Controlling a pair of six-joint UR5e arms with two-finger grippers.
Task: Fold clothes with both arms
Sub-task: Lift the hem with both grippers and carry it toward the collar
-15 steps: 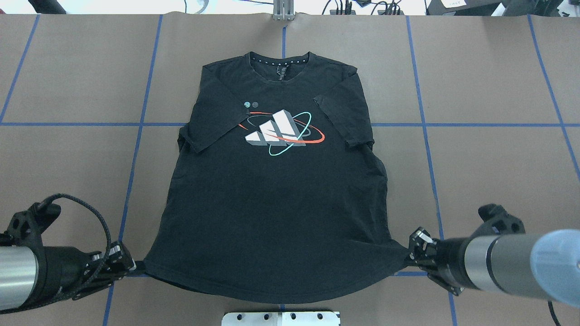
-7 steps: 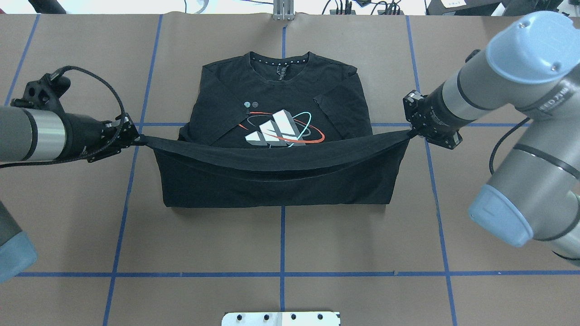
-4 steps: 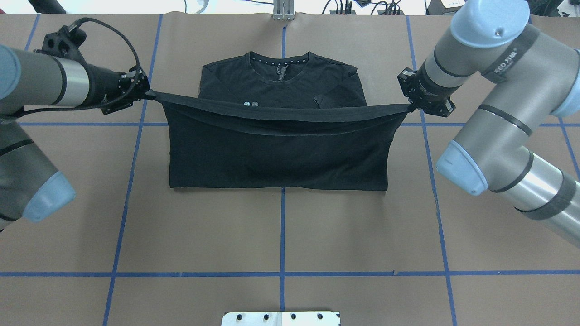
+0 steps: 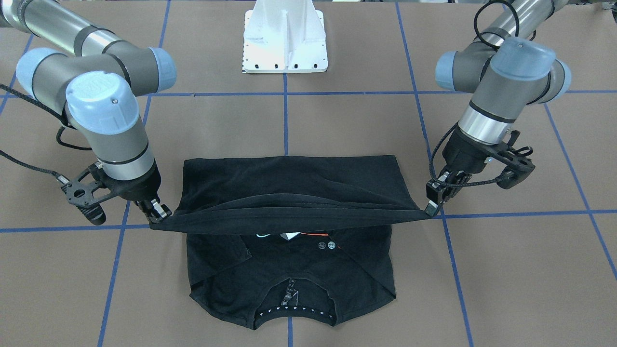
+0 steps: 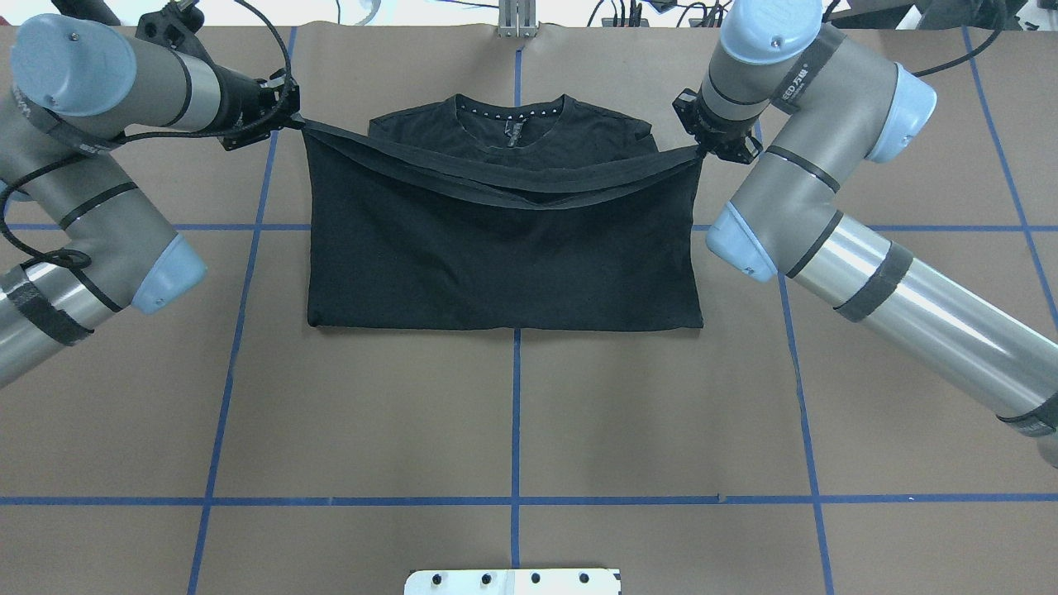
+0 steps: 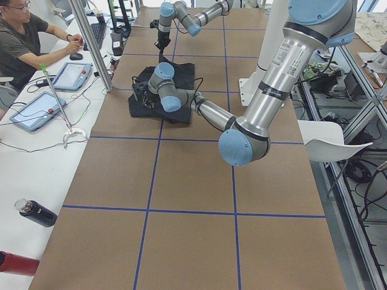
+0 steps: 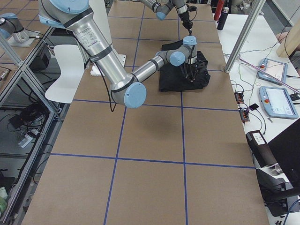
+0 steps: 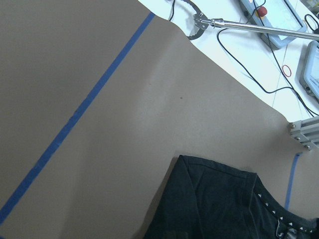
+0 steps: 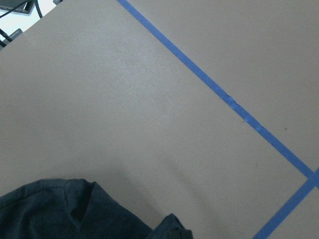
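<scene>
Robot's left gripper (image 5: 291, 121): clamped on hem corner of black T-shirt (image 5: 496, 264), at shirt's 10 o'clock in overhead view. Right gripper (image 5: 704, 149): clamped on opposite hem corner, at 2 o'clock. Hem (image 5: 504, 188) stretched between both, lifted off cloth below, sagging mid-span. Shirt's lower half doubled over chest, fold edge at 6 o'clock. Graphic (image 4: 291, 235) almost hidden, sliver showing under hem in front-facing view. Collar (image 5: 511, 111) exposed at 12 o'clock. Shirt lies on brown surface (image 5: 512, 413) with blue tape (image 5: 514, 430) grid. White base block (image 5: 512, 581) at surface's 6 o'clock.
</scene>
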